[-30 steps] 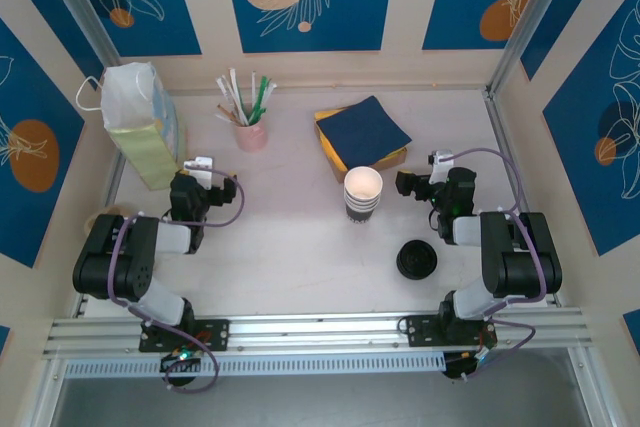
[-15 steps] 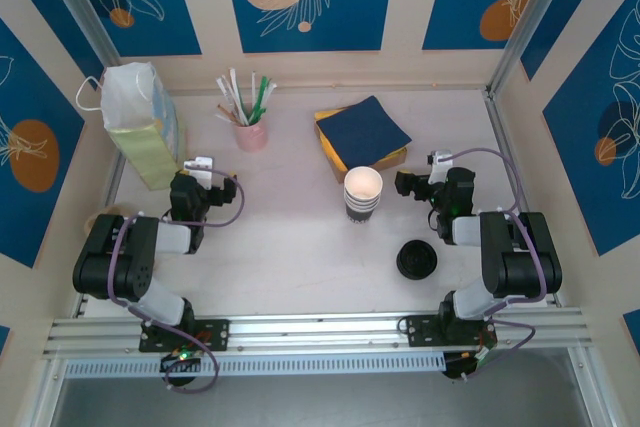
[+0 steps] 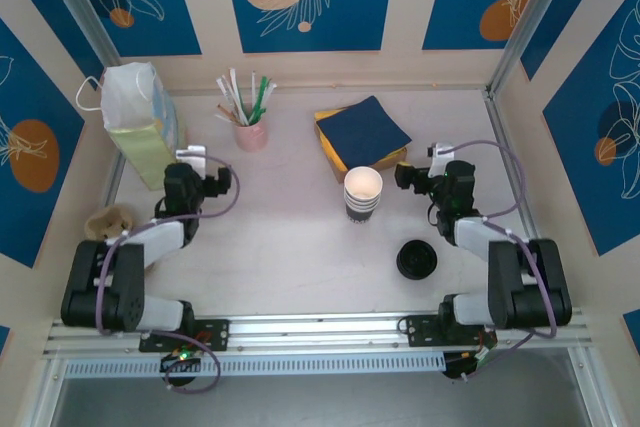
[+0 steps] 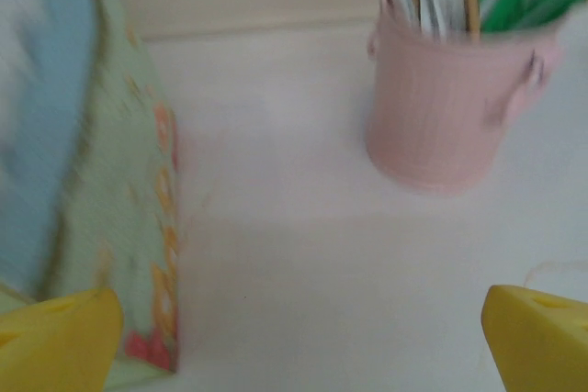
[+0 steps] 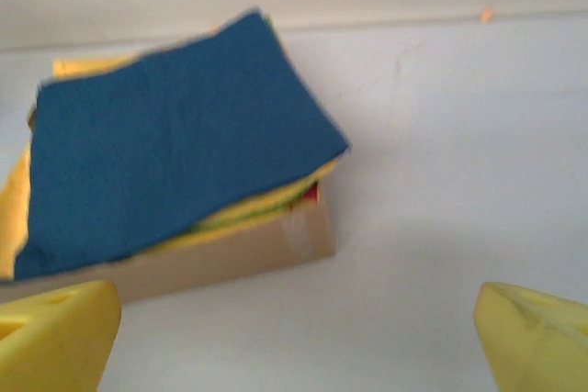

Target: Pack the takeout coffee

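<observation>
top external: table (image 3: 300, 257) with both arms at the near edge, each reaching toward the back
black lid (image 3: 416, 259): lies on the table near the front right, no cup under it. untouched, apart from both claws
paper cups (image 3: 362, 193): nested in a stack, lidless, upright, mid table, behind and left of the black lid, not touching it
napkin box (image 3: 360, 139): behind the paper cups, blue napkin on top, yellow ones under it
left claw (image 4: 299, 346): jaws spread wide, nothing between them, over bare table
left wrist: slightly blurred; yellow fingertips (image 4: 55, 337) in the bottom corners, paper bag (image 4: 83, 162) on the left, pink straw cup (image 4: 450, 98) on the right, bare gap between the two
right claw (image 5: 294, 332): jaws spread wide too, holding nothing
right wrist: yellow fingertips (image 5: 533, 337) in the bottom corners, napkin box ahead and to the left — the blue napkin overhangs its cardboard edge
paper bag: upright at the back left of the table, near the left claw in the top view
</observation>
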